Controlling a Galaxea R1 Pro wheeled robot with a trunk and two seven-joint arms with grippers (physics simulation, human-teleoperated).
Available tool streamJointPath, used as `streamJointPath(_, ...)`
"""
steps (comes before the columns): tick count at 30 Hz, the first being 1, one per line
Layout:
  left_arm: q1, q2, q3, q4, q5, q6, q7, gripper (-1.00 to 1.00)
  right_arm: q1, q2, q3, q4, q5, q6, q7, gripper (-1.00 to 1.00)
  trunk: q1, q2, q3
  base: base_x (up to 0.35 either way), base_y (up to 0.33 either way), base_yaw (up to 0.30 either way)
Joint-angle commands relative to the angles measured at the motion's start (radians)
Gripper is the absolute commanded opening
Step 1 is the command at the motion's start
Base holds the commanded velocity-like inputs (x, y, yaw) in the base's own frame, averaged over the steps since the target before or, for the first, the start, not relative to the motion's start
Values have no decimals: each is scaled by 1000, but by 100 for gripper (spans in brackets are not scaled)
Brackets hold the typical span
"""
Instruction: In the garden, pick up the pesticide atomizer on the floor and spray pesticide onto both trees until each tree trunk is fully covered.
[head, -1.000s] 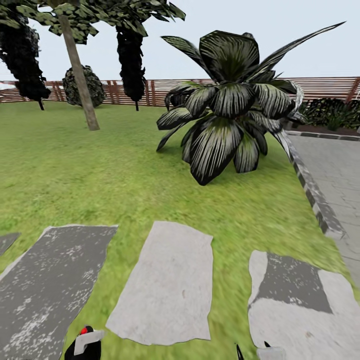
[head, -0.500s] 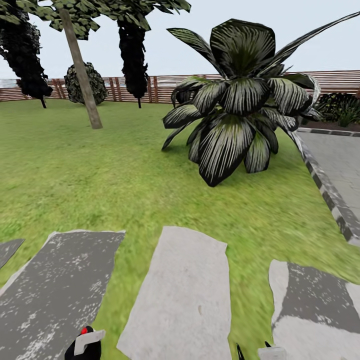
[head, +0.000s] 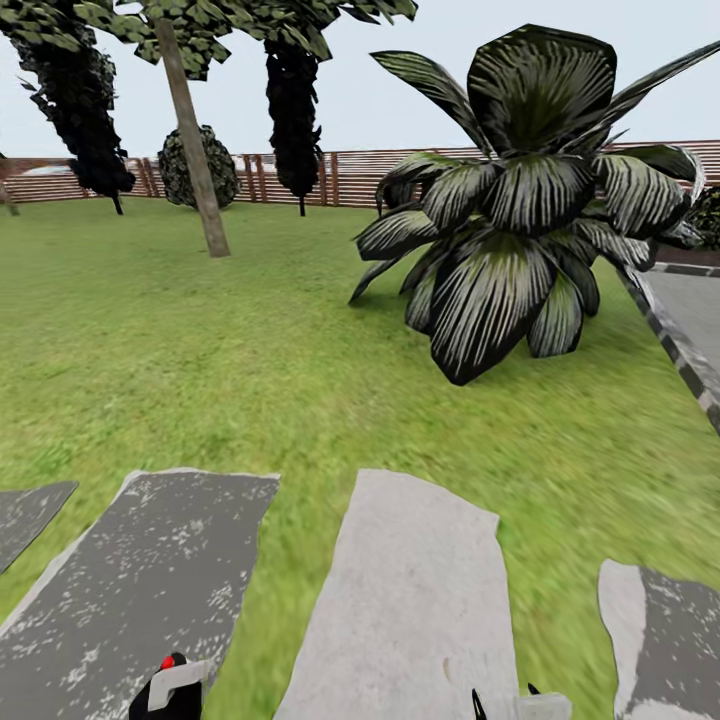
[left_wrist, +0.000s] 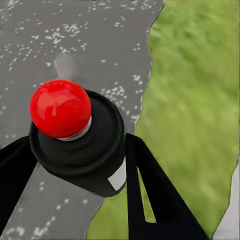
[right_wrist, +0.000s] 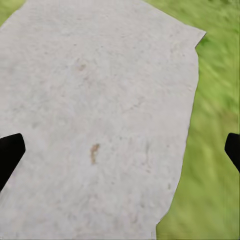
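The left gripper (left_wrist: 75, 165) was clamped around the pesticide atomizer (left_wrist: 80, 145), a squat black canister topped with a round red button, its two black fingers (left_wrist: 150, 190) pressed against the canister's sides. In the head view the same atomizer (head: 170, 685) sat low at the frame's edge. The right gripper (right_wrist: 120, 150) hung with its fingers spread wide and nothing between them, above a pale grey stepping stone (right_wrist: 100, 115).

With the canister in hand, the step appeared to be the drive toward a tree. Doing it well would likely mean keeping the grip firm and the can upright, steering left of the broad dark-leaved striped plant (head: 520, 200), and stopping near enough for the spray to reach the trunk on all sides.

The nearest tree trunk (head: 195, 150), a slim mottled grey-brown column leaning slightly, stood well ahead on the left of the green lawn (head: 200, 330). No white specks could be made out on it at that distance. Dark grey speckled paving slabs (head: 140, 590) lay underfoot, a brown slatted wooden fence (head: 340, 175) closed the far side, and black column-shaped conifers (head: 295, 110) rose before it.
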Motion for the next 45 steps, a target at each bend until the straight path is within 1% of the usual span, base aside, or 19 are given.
streamJointPath(1,0,0,0,0,0,0,0,-100,0,0,0,0,0,0,0,100,0,0,0,282,190,267)
streamJointPath(30,0,0,-1,0,2,0,0,-100,0,-1,0,0,0,1,1,100,0,0,0,309,121,270)
streamJointPath(45,0,0,-1,0,2,0,0,-100,0,-1,-1,0,0,1,2,100,0,0,0,312,115,32)
